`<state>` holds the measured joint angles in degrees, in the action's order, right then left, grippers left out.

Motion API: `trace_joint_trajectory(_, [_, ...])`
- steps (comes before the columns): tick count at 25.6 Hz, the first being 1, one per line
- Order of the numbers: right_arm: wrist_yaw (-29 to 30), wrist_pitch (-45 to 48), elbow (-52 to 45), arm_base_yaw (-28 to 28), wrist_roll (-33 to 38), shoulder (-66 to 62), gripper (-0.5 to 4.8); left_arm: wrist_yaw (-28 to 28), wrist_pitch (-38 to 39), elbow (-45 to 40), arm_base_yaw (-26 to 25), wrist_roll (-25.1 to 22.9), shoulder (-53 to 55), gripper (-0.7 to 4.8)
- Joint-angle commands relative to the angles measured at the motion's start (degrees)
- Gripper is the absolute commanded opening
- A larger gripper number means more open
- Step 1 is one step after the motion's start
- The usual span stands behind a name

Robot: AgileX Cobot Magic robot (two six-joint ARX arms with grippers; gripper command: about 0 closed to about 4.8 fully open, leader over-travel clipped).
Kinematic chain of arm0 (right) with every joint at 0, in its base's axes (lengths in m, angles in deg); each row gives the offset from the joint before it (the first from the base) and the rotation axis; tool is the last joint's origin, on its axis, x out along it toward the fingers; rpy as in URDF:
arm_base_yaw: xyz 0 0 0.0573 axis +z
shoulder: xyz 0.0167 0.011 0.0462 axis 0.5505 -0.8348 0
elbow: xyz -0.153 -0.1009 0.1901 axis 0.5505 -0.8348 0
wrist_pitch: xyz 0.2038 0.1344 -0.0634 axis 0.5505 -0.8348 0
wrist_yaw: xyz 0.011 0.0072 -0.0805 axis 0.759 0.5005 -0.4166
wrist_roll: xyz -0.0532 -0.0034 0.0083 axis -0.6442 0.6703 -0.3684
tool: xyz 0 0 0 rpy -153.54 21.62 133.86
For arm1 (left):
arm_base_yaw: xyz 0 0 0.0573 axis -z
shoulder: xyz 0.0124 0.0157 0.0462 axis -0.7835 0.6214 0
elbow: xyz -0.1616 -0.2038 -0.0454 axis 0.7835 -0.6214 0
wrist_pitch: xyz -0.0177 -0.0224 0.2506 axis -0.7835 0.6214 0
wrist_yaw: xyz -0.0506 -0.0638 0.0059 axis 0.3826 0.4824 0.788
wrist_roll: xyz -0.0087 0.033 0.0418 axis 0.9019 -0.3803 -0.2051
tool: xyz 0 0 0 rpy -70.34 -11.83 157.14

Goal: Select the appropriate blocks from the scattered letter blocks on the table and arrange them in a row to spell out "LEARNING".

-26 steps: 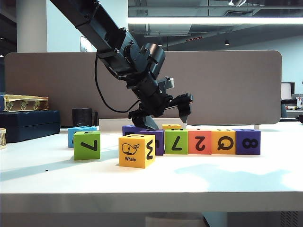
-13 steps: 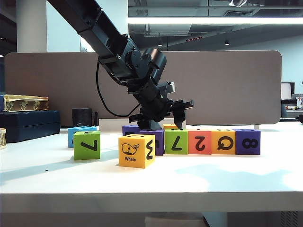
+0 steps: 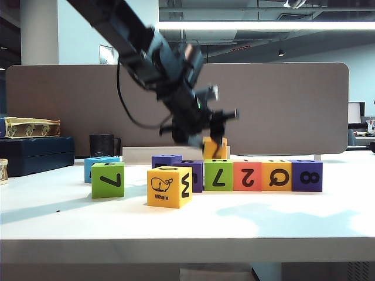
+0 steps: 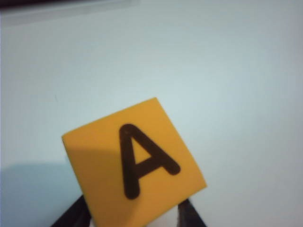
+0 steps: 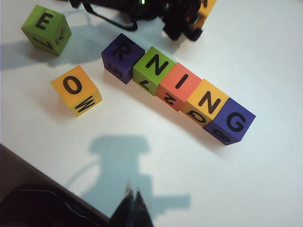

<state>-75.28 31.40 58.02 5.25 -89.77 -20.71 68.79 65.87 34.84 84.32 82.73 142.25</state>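
Orange "A" block (image 4: 135,175) hangs clear of the tabletop (image 3: 246,219), pinched in my left claw (image 3: 206,139), behind the row R-N-I-N-G (image 5: 182,86). My right claw (image 5: 134,208) hovers apart, fingers pressed together.

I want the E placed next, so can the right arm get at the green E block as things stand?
Probably yes: the green E block stands alone with bare table around it. The right gripper hangs shut and empty; the left gripper holds an orange A block farther back.
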Motion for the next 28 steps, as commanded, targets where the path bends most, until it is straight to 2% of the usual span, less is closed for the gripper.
trace_joint_trajectory(1, [0.09, 0.68, 0.35, 0.11, -0.15, 0.17, -0.01, -0.90, -0.02, 0.17, -0.39, -1.99, -3.56, 1.99])
trace_joint_trajectory(5, [0.09, 0.66, 0.35, 0.11, -0.15, 0.17, -0.01, -0.63, 5.31, 0.17, -0.85, -2.05, -6.88, 2.00])
trace_joint_trajectory(8, [0.09, 0.68, 0.35, 0.11, -0.13, 0.17, -0.01, -0.52, 15.82, 0.13, -2.08, -3.52, -10.78, 1.99])
trace_joint_trajectory(17, [0.09, 0.70, 0.35, 0.11, -0.15, 0.17, -0.01, 1.99, 32.96, 0.11, -5.53, -6.47, -14.38, 2.00])
trace_joint_trajectory(24, [0.11, 0.81, 0.35, 0.11, -0.15, 0.17, -0.01, 2.45, 42.56, 0.09, -7.10, -6.95, -14.84, 1.99])
trace_joint_trajectory(28, [0.11, 1.16, 0.35, 0.11, -0.13, 0.17, -0.01, 4.61, 45.24, 0.07, -7.06, -7.56, -14.84, 2.00])
